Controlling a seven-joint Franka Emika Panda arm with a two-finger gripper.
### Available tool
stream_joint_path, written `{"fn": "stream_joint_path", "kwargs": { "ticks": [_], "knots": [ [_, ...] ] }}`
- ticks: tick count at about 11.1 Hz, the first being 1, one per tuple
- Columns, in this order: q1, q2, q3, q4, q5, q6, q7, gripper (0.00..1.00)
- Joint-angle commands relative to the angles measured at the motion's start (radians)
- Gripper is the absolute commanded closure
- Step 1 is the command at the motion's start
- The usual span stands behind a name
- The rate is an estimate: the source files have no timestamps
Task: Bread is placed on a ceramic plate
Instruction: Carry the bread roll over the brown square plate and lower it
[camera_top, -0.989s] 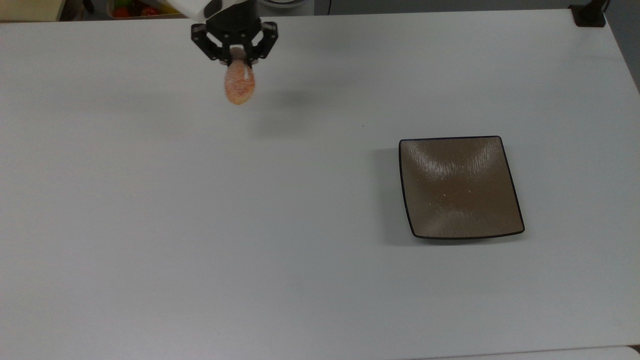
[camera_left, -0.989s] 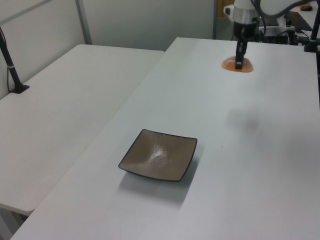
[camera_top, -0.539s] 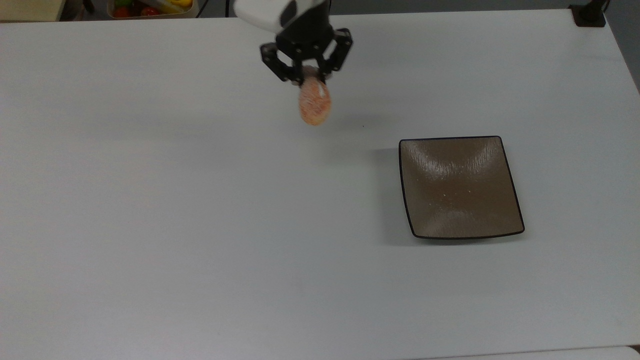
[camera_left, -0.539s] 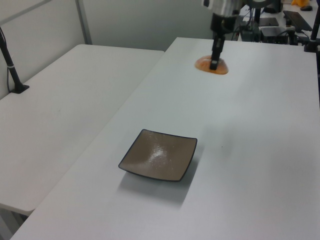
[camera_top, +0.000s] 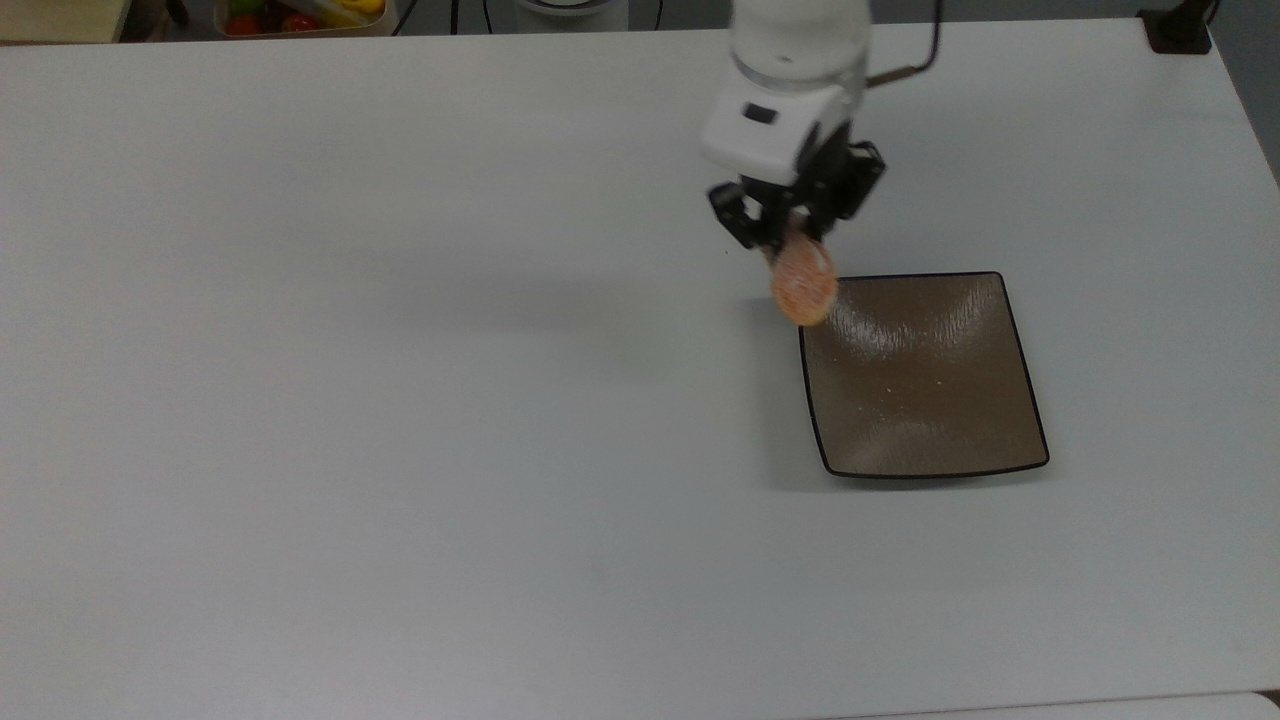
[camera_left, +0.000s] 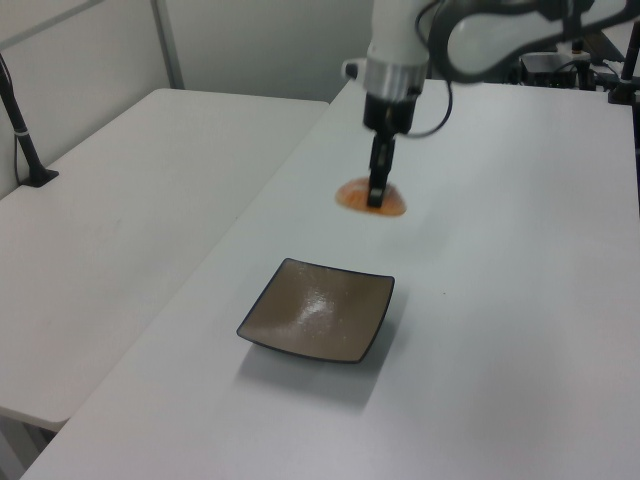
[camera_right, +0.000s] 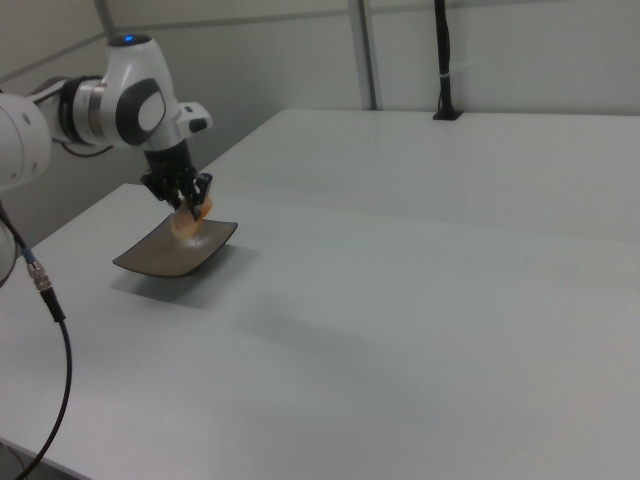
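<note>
Gripper (camera_top: 795, 238): pinching the bread roll (camera_top: 803, 285) across its middle, so it hangs clear.
Position: over the square ceramic plate (camera_top: 925, 400)'s corner, airborne; centring needed before release.

Even, diffuse overhead light falls on the white table (camera_top: 400, 450), bright and without hard shadows. A soft grey shadow lies along the top view's left of the plate (camera_top: 930, 400), and a fainter smear lies on the table further left. The plate's glaze shows pale streaks of glare. The bread (camera_top: 803, 283) looks slightly motion-blurred.
</note>
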Motion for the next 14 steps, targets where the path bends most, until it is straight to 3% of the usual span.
{"fn": "stream_joint_path", "kwargs": {
  "ticks": [1,4,8,11,12,14],
  "knots": [
    [0.007,0.105,0.069,0.044,0.012,0.143,0.076,0.67],
    [0.01,0.179,0.11,0.044,0.003,0.266,0.074,0.65],
    [0.044,0.265,0.116,0.043,-0.006,0.389,0.077,0.65],
    [0.044,0.282,0.116,0.043,-0.005,0.39,0.077,0.54],
    [0.042,0.282,0.116,0.041,-0.002,0.39,0.077,0.41],
    [0.042,0.279,0.116,0.041,-0.009,0.389,0.074,0.0]
  ]
}}
